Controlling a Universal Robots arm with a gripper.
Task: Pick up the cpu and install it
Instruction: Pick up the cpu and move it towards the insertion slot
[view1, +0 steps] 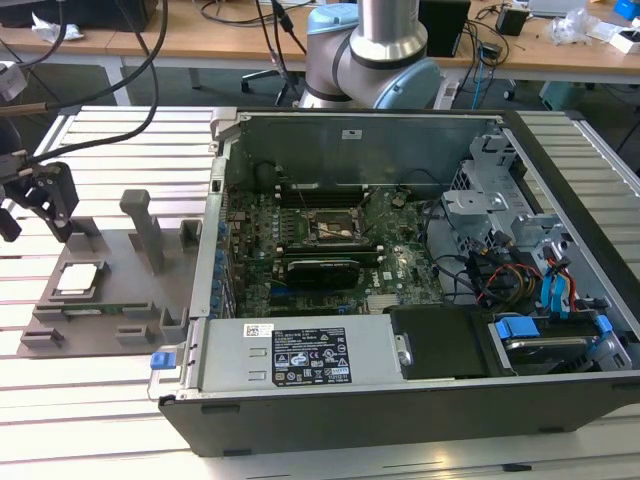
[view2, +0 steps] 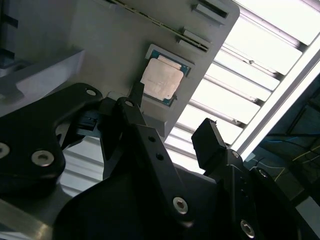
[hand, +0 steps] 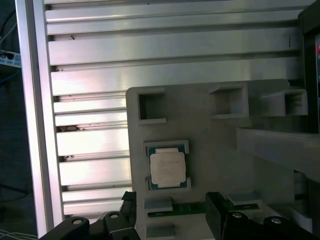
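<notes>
In the exterior view, the gripper hangs above the grey fixture, at the exterior view's left of the open case. Its fingers are spread and hold nothing. The cpu lies just below it and a little aside, flat in its nest on the fixture, well apart from the socket inside the case

In the second wrist view, the gripper stands wide, and the cpu sits beyond the fingertips, not between them. The chip is a thin square with a pale, dull metal top on a darker base, hemmed by raised corners

In the first wrist view, the cpu rests square in the nest, just ahead of the gripper. The step in hand looks like the approach to the pick. Done well, it likely means centring the fingers over the chip, keeping them parallel to its edges and clear of the nest corners, and closing gently on the sides
</notes>
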